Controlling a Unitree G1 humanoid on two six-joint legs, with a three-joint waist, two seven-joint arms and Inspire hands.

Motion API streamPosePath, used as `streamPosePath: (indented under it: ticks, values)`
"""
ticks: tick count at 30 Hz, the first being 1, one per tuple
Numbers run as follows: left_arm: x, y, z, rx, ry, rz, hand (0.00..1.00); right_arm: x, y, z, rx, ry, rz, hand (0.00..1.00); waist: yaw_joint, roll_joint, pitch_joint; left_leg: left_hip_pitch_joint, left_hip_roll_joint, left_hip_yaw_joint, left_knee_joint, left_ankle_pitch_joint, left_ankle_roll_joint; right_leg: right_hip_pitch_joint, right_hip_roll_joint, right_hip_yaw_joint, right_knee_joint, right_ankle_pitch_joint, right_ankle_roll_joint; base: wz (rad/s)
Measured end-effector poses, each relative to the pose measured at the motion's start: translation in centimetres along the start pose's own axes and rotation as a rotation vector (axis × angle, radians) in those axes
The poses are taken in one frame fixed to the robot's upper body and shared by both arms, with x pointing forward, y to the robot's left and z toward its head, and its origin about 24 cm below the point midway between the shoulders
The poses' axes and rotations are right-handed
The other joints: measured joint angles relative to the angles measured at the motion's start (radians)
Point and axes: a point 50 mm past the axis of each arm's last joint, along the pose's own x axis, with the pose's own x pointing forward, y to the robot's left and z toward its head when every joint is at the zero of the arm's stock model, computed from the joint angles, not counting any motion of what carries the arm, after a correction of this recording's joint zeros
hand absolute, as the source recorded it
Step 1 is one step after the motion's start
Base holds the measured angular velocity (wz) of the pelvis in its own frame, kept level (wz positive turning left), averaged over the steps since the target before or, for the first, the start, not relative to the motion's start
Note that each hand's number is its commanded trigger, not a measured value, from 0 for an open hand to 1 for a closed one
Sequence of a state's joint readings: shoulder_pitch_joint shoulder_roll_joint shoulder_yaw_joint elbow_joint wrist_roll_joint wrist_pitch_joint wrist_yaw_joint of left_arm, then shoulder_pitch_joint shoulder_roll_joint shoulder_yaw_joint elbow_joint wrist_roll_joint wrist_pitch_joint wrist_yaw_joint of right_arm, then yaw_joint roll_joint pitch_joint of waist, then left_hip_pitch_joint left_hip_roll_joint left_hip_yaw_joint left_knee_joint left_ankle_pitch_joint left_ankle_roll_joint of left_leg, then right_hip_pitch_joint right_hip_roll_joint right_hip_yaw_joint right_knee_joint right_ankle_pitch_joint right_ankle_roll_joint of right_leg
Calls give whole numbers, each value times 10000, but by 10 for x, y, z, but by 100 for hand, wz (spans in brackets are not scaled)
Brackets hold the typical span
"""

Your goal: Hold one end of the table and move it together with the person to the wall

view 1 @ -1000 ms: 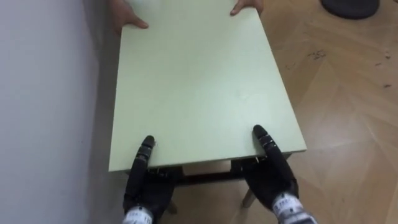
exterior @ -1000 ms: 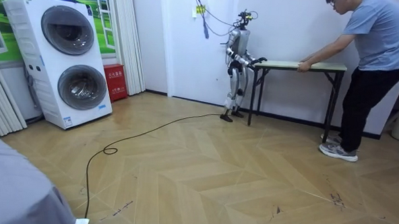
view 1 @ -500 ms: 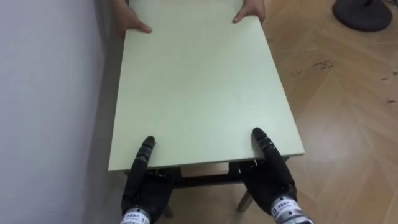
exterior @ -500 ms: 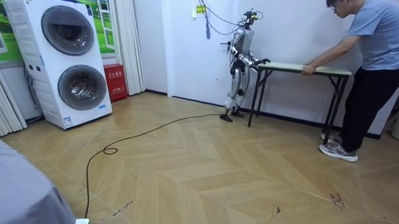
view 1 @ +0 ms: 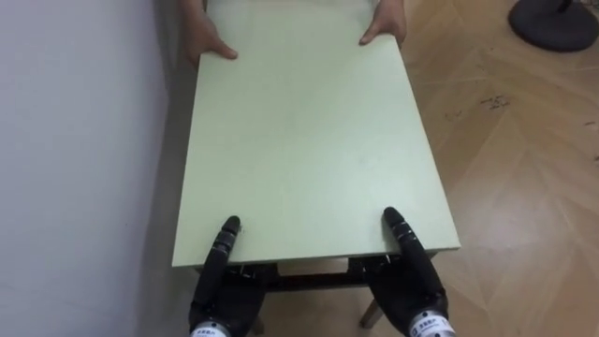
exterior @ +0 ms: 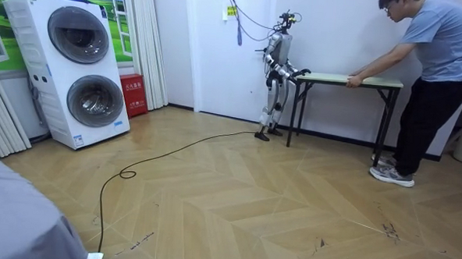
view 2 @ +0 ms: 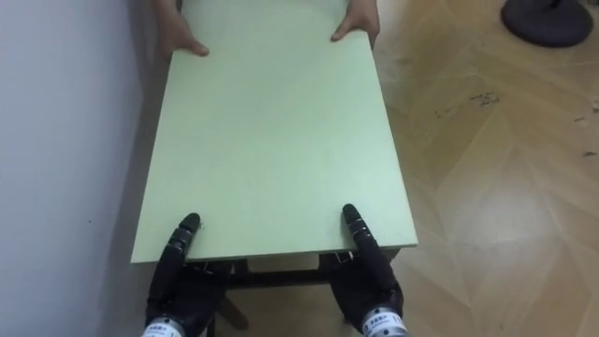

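**Hands.** Left hand (view 1: 223, 279) and right hand (view 1: 413, 281) sit at the near short edge of the table (view 1: 299, 140), one toward each near corner. Each reaches up over that edge onto the top, and the rest of it is tucked below the board. Whether either hand is clamped on the edge cannot be told.

**Table.** It is held between the robot at the near end and a person at the far end. The person's hands (view 1: 210, 42) rest on the two long sides, about midway along. The robot's left long side of the table runs close along the wall (view 1: 75, 140). In the room view I cannot tell whether the legs are clear of the floor (view 1: 524, 187).

**Risks (judgement).**
- There is little contact on top of the near edge. If the person pulls or lifts faster than the robot steps, the edge could slide out of the hands and the near end could drop.
- Uneven lift between the two ends would tilt the top.
- Any drift toward the wall would scrape that long side or jam a corner.
- The near legs are just in front of the robot's shins, so a short step could knock them.

**Beyond the table.**
- A dark round base (view 1: 557, 21) stands on the floor off the far right corner.
- Stacked washing machines (exterior: 78, 60) stand well apart from the table, at the room view's left.

**Writing.** None is legible. The marks on the red box (exterior: 131, 94) beside the machines are too small to read.
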State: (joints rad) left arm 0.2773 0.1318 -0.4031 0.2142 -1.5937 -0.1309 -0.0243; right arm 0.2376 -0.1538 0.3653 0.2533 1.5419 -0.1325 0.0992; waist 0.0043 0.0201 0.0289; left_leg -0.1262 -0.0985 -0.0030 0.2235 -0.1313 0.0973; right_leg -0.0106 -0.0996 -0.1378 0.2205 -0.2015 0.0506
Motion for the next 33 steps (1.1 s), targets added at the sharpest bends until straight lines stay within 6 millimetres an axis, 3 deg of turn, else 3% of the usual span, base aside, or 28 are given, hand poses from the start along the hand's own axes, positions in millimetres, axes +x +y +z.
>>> streamPosePath:
  ticks: [12, 13, 14, 15, 16, 20, 25, 33]
  values:
    - [0, 15, -2, 215, 1, 263, 100, -2, -13, -6, -119, 58, -280, 100, 18, -1, -57, 645, 40, 58, -271, 0, -2, 504, 34, -3, -19, 0, -1, 0]
    - [1, 17, -2, 241, -12, 305, 86, -2, -14, -6, -113, 62, -329, 100, 26, -3, -59, 706, 47, 82, -280, 0, -2, 566, 36, -3, -20, 0, -1, -3]
    - [1, 17, -2, 238, -3, 330, 64, -1, -14, -6, -117, 64, -353, 90, 25, 0, -62, 729, 50, 83, -279, -3, -5, 594, 38, -4, -24, 0, -1, 0]
    - [2, 18, -1, 264, 49, 341, 50, -1, -15, -6, -107, 51, -393, 49, 29, -2, -63, 767, 53, 82, -292, -7, -10, 625, 40, -15, -23, 0, -1, 0]
    - [3, 20, -1, 301, 83, 351, 4, 0, -16, -7, -98, 57, -398, 0, 32, -3, -75, 796, 59, 86, -316, -9, -14, 641, 45, -21, -22, 1, -1, 0]
    - [3, 26, 2, 403, 209, 285, 0, 1, -20, -7, -43, 108, -423, 0, 29, -33, -111, 906, 82, 129, -337, -15, -25, 737, 61, -18, -33, 1, -2, -3]
    - [0, 45, 9, 2466, 798, 358, 0, -5, -33, -8, -563, 485, 137, 0, -61, -35, -109, 1062, 85, 182, -376, -32, -45, 934, 70, 1, -191, 5, -8, -4]
    - [1, 51, 11, 2849, 983, 371, 0, -10, -42, -7, -721, 836, 219, 0, -19, -44, -104, 1235, 155, 301, -393, -49, -72, 1020, 127, 220, -183, 31, -50, -8]
